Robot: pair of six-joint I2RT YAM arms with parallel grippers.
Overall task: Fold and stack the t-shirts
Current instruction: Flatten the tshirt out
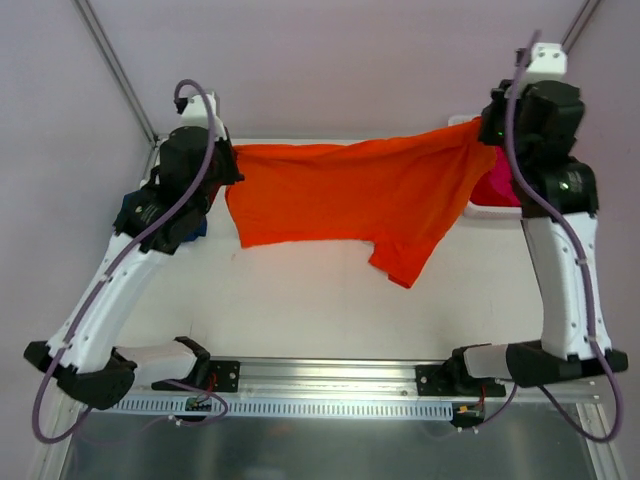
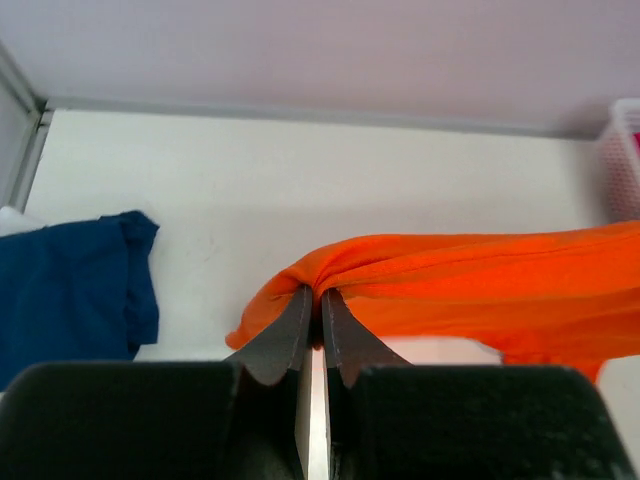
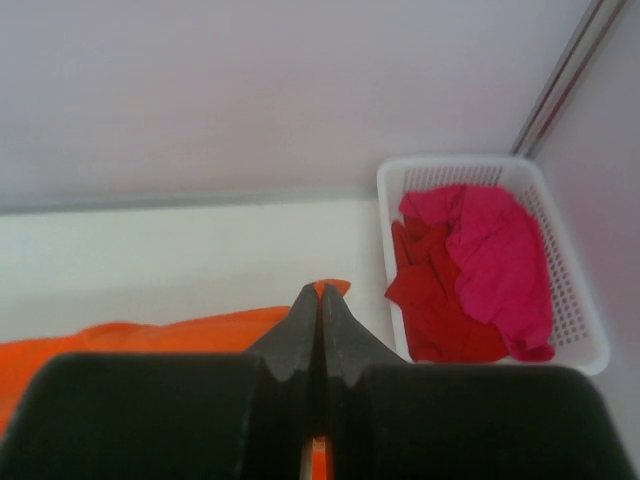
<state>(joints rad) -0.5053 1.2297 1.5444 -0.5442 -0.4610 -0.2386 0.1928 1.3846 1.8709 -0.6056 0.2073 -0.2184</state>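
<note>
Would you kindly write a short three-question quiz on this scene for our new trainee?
1. True or false: the left hand and right hand are both shut on the orange shirt.
2. Where does the navy shirt lie? A. draped over the right arm. B. on the table by the left arm. C. under the orange shirt.
3. Fill in: the pink cloth lies in the white ___.
Key: 1 true; 2 B; 3 basket.
</note>
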